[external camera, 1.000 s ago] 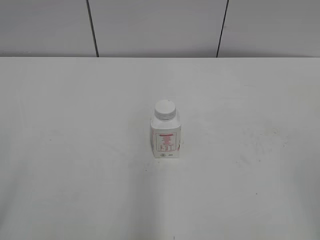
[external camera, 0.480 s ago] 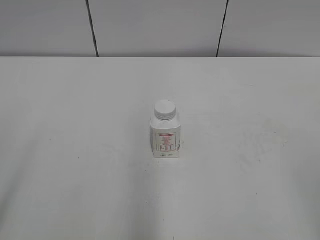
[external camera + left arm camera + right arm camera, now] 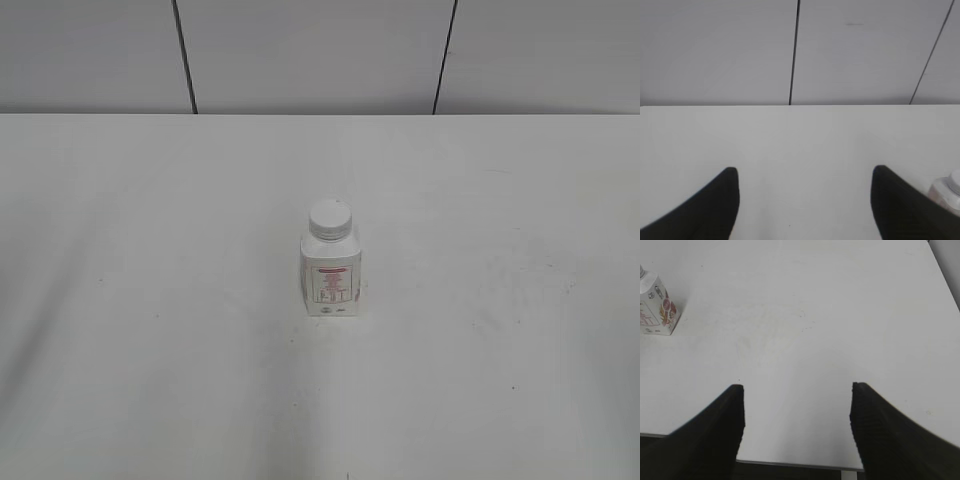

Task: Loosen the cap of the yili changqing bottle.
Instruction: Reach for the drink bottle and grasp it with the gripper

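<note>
The yili changqing bottle (image 3: 330,272), small, squarish and white with red print on its label, stands upright at the middle of the white table. Its white ribbed cap (image 3: 330,219) sits on the neck. Neither arm shows in the exterior view. My left gripper (image 3: 805,172) is open and empty; the bottle (image 3: 946,192) peeks out at the right edge behind its right finger. My right gripper (image 3: 797,390) is open and empty over the table's near edge; the bottle (image 3: 655,307) stands far off at the upper left of that view.
The white table (image 3: 150,300) fills the exterior view, with a grey panelled wall (image 3: 310,50) behind its far edge. The table's near edge (image 3: 795,463) shows between my right fingers, and its right edge at the upper right of that view.
</note>
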